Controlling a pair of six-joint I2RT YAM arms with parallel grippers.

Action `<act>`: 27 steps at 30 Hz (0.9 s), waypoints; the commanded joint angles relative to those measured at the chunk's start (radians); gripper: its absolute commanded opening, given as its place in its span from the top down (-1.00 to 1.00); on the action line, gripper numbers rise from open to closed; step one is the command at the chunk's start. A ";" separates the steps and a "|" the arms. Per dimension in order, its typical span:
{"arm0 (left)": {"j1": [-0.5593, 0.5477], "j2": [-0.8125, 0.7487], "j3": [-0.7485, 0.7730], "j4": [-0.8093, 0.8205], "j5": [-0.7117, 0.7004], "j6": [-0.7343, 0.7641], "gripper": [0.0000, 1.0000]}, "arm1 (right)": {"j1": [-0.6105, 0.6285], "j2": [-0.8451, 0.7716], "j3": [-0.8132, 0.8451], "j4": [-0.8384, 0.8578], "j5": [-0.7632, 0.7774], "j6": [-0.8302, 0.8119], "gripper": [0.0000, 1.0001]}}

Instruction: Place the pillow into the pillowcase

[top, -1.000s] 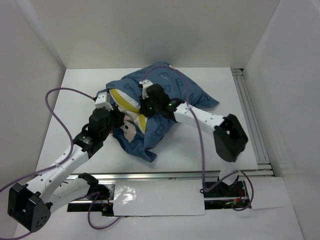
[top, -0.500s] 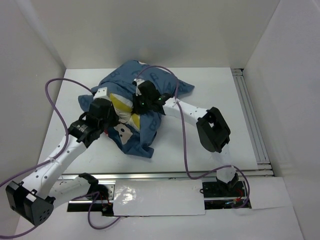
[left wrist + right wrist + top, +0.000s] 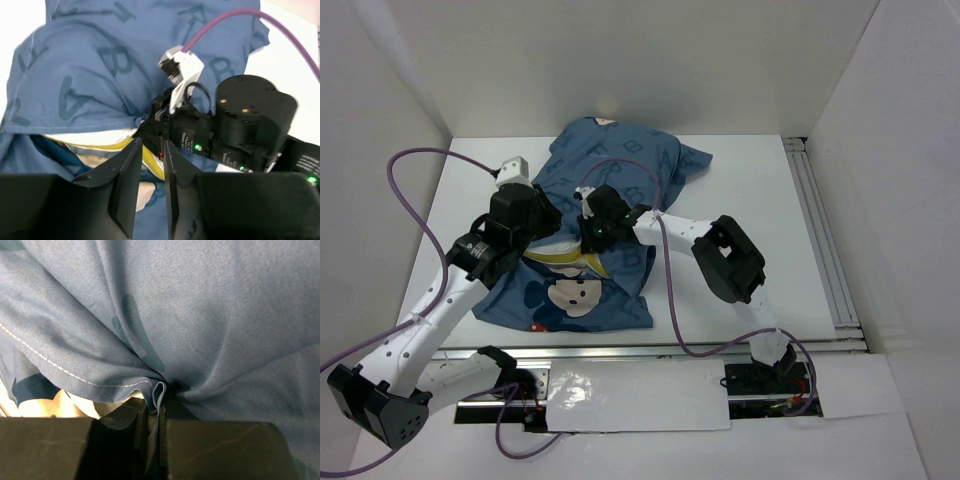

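Note:
The blue pillowcase (image 3: pixel 620 170), printed with letters and a mouse face, lies spread over the middle of the table. At its opening a bit of the white pillow (image 3: pixel 85 138) and a yellow strip (image 3: pixel 560 258) show under the blue hem. My right gripper (image 3: pixel 592 228) is shut on a fold of the pillowcase's hem (image 3: pixel 159 390); its jaws (image 3: pixel 159 402) pinch the cloth. My left gripper (image 3: pixel 548 232) hovers left of it, high above the cloth. Its fingers (image 3: pixel 151 146) stand slightly apart over the yellow strip with nothing pinched.
White walls close in the table at the left, back and right. A metal rail (image 3: pixel 820 230) runs along the right side. Purple cables (image 3: pixel 430 160) loop over the table's left part and near the right arm (image 3: pixel 730 260).
The right gripper has moved left and nearer; the left one has risen. The bunched pillowcase has been drawn out flat towards the front, so the mouse face lies up and less of the pillow shows.

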 commanded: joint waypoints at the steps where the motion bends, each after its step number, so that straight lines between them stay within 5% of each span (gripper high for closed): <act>1: 0.004 -0.002 -0.038 -0.027 0.010 -0.057 0.25 | 0.015 0.069 -0.090 -0.080 -0.026 0.007 1.00; 5: 0.004 -0.002 -0.195 0.007 0.120 -0.079 0.22 | 0.004 0.047 -0.090 -0.069 -0.036 0.029 1.00; 9: -0.019 0.064 -0.314 0.063 0.231 -0.137 -0.02 | -0.005 0.047 -0.081 -0.069 -0.059 0.038 1.00; 19: -0.029 0.299 -0.315 0.120 0.073 -0.485 -0.11 | -0.005 0.029 -0.110 -0.060 -0.084 0.049 1.00; 27: -0.029 0.408 -0.293 0.109 -0.008 -0.574 -0.08 | -0.005 0.020 -0.119 -0.071 -0.070 0.049 1.00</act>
